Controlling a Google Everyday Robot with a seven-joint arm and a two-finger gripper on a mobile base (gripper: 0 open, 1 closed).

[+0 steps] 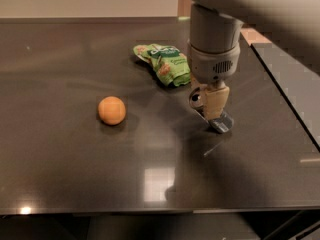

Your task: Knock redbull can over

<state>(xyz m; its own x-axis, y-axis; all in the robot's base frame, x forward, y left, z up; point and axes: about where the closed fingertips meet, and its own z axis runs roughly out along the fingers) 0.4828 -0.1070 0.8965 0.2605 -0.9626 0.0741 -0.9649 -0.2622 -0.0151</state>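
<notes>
My gripper (214, 111) hangs low over the dark glossy tabletop (75, 174), right of centre, in front of most of the slim silver metal redbull can (196, 100). The crumpled green snack bag (164, 64) lies near, behind and to the left. The round orange ball (111, 110) sits well apart, farther left.

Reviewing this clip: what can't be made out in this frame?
1. Redbull can: camera view, mostly hidden behind the gripper, which sits low over the table, right of the snack bag. Only the can's two ends show, so whether it lies flat or tilted is unclear.
2. Arm: camera view, cut off by the top edge.
3. Snack bag print: camera view, too blurred to read.
</notes>
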